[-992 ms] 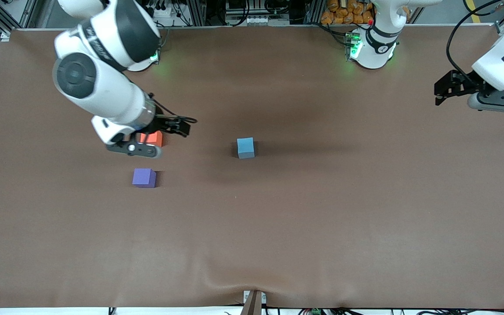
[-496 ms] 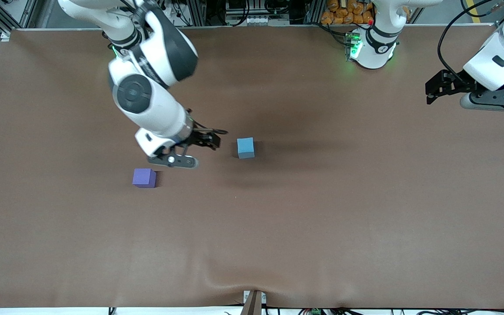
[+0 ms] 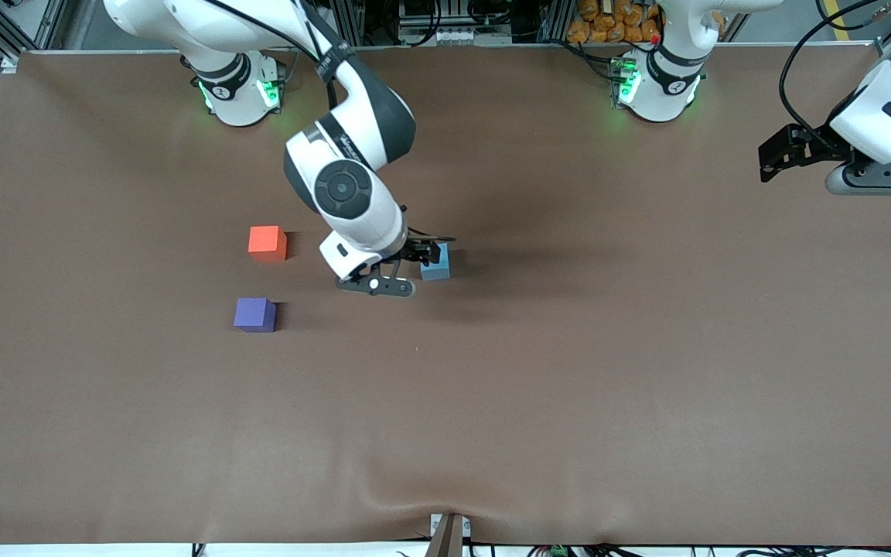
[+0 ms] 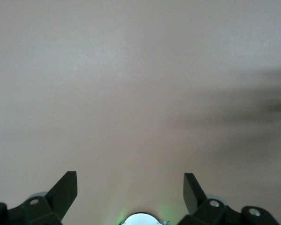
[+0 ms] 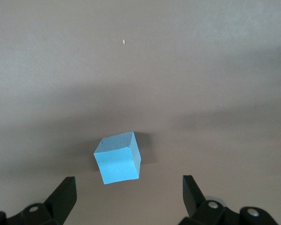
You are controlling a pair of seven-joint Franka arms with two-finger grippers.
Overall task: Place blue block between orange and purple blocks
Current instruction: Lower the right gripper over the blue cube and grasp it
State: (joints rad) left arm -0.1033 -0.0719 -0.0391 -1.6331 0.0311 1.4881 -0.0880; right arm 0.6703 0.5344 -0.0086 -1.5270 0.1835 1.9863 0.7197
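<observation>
The blue block (image 3: 438,265) sits on the brown table mid-way along it, partly covered by my right gripper (image 3: 421,251). That gripper hangs open over the table right beside the blue block. In the right wrist view the blue block (image 5: 118,158) lies just ahead of the open right gripper (image 5: 129,193), not between the fingers. The orange block (image 3: 267,242) and the purple block (image 3: 254,315) stand toward the right arm's end, the purple one nearer the front camera. My left gripper (image 3: 772,158) waits open and empty over the left arm's end; it also shows in the left wrist view (image 4: 131,190).
The brown table cover (image 3: 569,371) has a wrinkle at its front edge. The arm bases (image 3: 656,85) stand along the back edge. The left wrist view shows bare table surface, the gripper's fingers and part of a white arm base at the bottom edge.
My right arm has swung from over the orange block toward the blue block, uncovering the orange block. The left gripper shifted slightly. The blocks have not moved.
</observation>
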